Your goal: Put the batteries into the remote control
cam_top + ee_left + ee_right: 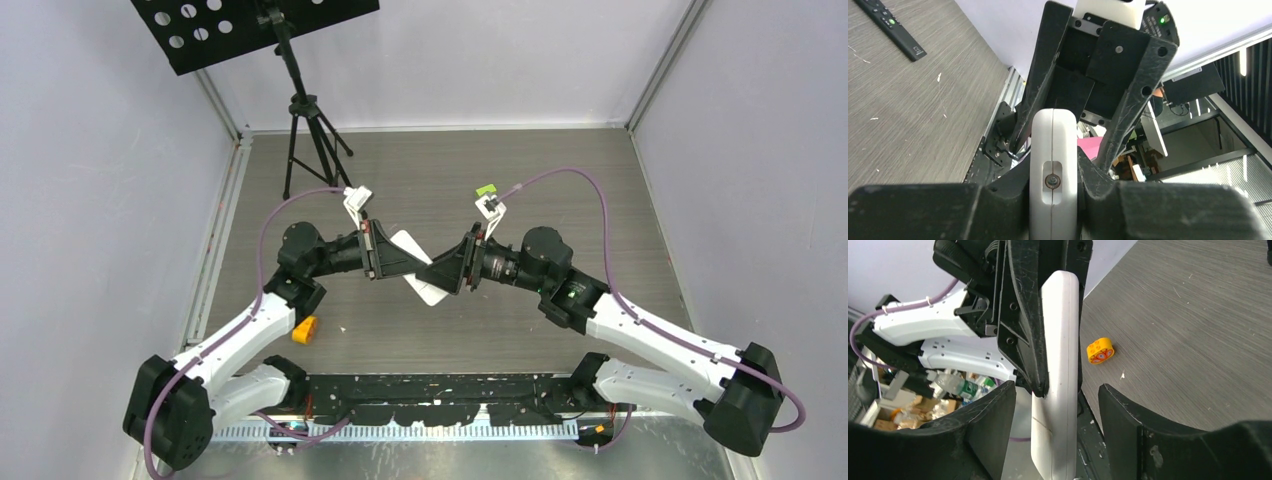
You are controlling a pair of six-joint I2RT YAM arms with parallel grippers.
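Observation:
A white remote control point(432, 293) hangs above the table's middle, held edge-on. My left gripper point(405, 258) is shut on one end of it; in the left wrist view the remote point(1053, 150) is clamped between the jaws of that gripper point(1053, 185). My right gripper point(445, 270) is open around the other end. In the right wrist view the remote point(1058, 390) stands between this gripper's point(1050, 410) spread fingers point(1128, 425) with a gap on each side. No batteries show in any view.
A chunky orange block point(305, 329) lies on the table near the left arm and shows in the right wrist view point(1100, 350). A lime-green block point(486, 190) lies behind the right wrist. A black remote point(893, 27) lies on the table. A tripod stand point(305, 120) is at the back left.

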